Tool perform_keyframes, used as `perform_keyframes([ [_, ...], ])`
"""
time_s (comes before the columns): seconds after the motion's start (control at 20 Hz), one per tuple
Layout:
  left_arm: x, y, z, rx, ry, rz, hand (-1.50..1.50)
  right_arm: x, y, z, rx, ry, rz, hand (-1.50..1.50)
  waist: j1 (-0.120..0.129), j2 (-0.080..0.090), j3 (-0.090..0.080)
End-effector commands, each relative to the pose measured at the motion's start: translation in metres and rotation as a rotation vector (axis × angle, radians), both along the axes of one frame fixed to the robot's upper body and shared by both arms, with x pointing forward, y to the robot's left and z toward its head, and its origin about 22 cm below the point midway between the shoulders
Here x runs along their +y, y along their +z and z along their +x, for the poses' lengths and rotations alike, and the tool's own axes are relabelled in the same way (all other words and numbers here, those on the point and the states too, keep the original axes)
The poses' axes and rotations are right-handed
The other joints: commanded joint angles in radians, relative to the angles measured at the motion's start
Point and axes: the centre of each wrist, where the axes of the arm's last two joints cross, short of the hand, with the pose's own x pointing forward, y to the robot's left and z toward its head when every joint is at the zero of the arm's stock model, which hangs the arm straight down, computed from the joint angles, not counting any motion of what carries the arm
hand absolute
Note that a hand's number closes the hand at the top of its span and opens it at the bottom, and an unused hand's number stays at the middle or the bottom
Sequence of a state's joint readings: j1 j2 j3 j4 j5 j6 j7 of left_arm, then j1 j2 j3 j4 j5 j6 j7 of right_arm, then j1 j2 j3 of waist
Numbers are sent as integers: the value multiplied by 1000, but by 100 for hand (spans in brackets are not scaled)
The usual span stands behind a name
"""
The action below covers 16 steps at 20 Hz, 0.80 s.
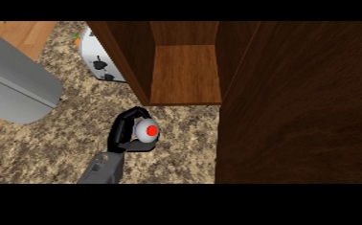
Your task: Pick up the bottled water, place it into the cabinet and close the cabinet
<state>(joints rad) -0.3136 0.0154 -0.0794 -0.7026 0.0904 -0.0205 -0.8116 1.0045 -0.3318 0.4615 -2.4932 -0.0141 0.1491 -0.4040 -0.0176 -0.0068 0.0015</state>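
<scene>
Caught at seven o'clock from the view's centre: left hand [120, 135], fingers and thumb curled round the bottled water [147, 131], red cap up, apparently upright, just short of the open cabinet [185, 73] at twelve o'clock. Best handled by lifting clear of the shelf's front edge first, then carrying straight toward twelve o'clock, keeping the bottle upright and midway between the cabinet's side wall at eleven and the open door [283, 104] at three. Judged wise to release only once seated well back on the shelf, leaving the door's swing free. Hard to say whether standing on the speckled counter [56, 142] or raised off it; most of the bottle's body hidden under cap and fingers. No sign of the right hand, possibly masked by the door filling the side from one to five o'clock. Half hidden behind the cabinet wall at ten o'clock, a white toaster [96, 56]; cut off at nine, a grey object [25, 87], not identifiable.
</scene>
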Motion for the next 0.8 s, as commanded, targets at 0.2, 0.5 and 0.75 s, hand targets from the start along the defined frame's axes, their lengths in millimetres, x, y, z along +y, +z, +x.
perform_keyframes([
  [0.2, -64, 58, 33, 58, 1, 4, 150, -10, 30, -8, -42, -18, -1, -150, -13, 2, -2],
  [0.5, -94, 91, 54, 72, 49, 4, 150, -6, 25, -9, -64, -3, 9, -150, -24, 5, -3],
  [0.75, -109, 124, 86, 81, 92, 70, 150, -14, 28, -7, -86, -43, 11, -150, -20, 8, -2],
])
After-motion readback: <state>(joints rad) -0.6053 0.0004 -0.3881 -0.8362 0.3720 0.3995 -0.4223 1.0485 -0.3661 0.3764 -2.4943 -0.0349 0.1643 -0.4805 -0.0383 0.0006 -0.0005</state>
